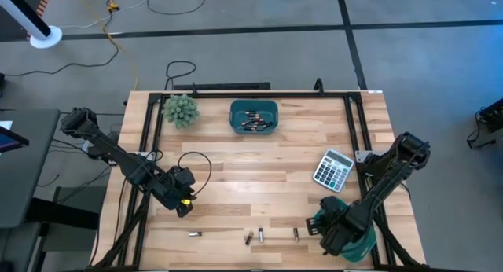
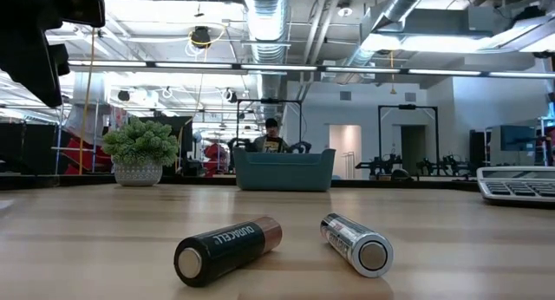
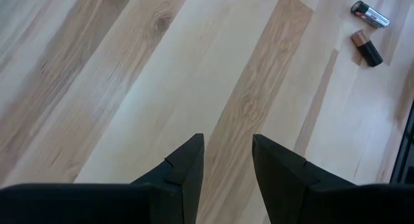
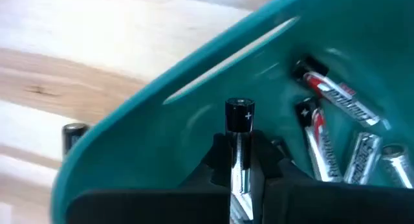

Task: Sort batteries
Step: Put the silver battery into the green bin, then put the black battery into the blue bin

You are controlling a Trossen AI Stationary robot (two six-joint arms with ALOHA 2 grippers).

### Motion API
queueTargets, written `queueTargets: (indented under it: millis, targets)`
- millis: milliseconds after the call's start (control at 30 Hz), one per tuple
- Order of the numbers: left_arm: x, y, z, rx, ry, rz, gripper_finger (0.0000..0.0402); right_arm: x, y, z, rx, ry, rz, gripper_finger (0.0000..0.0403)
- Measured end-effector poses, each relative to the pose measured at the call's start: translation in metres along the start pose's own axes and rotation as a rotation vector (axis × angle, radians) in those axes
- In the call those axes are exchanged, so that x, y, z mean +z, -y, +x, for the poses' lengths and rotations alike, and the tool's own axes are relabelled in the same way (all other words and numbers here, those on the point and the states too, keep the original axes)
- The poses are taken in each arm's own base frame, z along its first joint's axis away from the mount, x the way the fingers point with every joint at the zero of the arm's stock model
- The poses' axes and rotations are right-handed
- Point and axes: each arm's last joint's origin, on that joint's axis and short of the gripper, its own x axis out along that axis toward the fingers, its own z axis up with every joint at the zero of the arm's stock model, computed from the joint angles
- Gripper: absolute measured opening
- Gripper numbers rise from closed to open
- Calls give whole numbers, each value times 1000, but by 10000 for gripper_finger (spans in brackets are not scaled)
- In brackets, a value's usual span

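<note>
Nearest the front edge of the table (image 1: pixel 236 185), 4 batteries (image 1: pixel 249 239) were scattered. A silvery battery (image 4: pixel 239 153) was clamped by the right gripper (image 4: pixel 240 175) over the near teal bin (image 4: pixel 194 114). The left gripper (image 3: pixel 226 162) was held open, empty. Farther back, the calculator (image 1: pixel 333 170), far teal bin (image 1: pixel 253 117) and plant (image 1: pixel 181 109) were seen.

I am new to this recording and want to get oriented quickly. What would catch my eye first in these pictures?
First, the right gripper, shut on a silvery battery and holding it over the teal bin at the table's near right corner, where other batteries already lie. Next, loose batteries lie along the near edge of the table. The left gripper hovers open over bare wood on the left.
</note>
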Motion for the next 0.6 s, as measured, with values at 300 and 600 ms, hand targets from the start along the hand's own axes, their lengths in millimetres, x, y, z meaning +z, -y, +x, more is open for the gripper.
queueTargets:
  millis: [300, 600]
  targets:
    - [0, 0, 0, 1, 0, -14, 125, 4, -1, 2, 4, -3, 14, 72]
    - [0, 0, 0, 5, 9, 0, 125, 4, 0, 2, -1, 1, 11, 101]
